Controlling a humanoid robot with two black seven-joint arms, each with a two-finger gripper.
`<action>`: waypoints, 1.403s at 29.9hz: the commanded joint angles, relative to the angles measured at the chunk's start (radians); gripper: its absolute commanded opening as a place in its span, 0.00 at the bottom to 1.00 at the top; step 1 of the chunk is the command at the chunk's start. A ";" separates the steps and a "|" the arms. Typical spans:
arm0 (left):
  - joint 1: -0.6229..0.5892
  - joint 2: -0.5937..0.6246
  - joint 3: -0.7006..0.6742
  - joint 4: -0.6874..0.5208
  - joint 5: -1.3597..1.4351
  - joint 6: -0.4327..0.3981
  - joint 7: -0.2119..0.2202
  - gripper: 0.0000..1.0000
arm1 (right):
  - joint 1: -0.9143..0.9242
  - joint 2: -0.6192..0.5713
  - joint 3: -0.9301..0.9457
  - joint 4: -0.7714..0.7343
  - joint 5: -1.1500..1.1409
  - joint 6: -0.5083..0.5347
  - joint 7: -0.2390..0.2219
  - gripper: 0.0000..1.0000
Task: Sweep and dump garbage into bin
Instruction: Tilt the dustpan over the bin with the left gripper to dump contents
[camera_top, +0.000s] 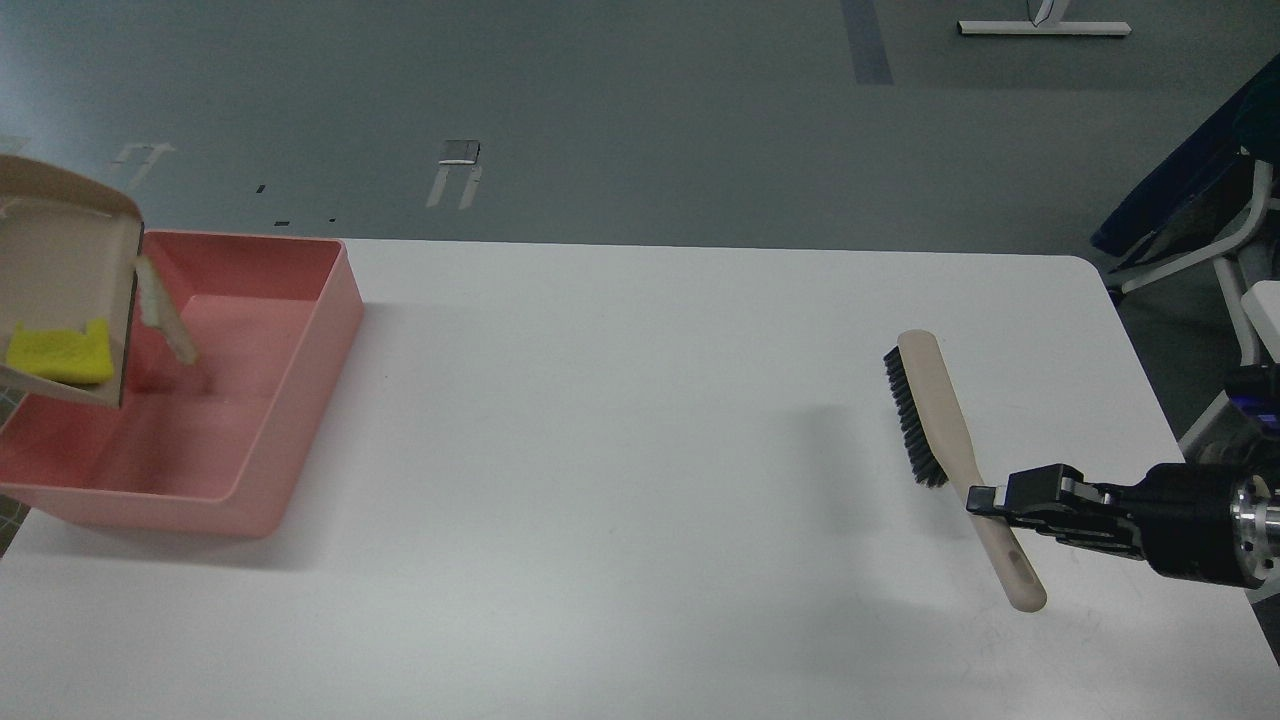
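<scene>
Head view: dustpan (65, 275) tilted over pink bin (300, 400); yellow sponge piece (62, 352) inside pan, bread wedge (168, 318) at lip. Right gripper (985, 500) clamped on brush (960, 460) handle; left gripper unseen.

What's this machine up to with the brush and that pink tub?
It is tidying scraps off a table. At the left edge a beige dustpan is tipped over the pink bin: the bread-like wedge is sliding out, while the yellow sponge piece sits in the pan. What holds the pan is out of view. The right gripper holds the brush by its handle, off to the right.
</scene>
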 joint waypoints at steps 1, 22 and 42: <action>0.002 0.000 0.000 -0.042 0.025 0.024 0.000 0.00 | 0.000 0.002 0.000 0.000 0.000 0.000 0.000 0.00; 0.010 0.072 0.000 -0.095 0.123 0.111 0.000 0.00 | 0.000 0.002 0.000 -0.002 0.000 0.000 0.000 0.00; 0.008 0.123 0.021 -0.166 0.218 0.156 0.000 0.00 | -0.002 0.008 0.000 -0.002 0.000 0.000 -0.002 0.00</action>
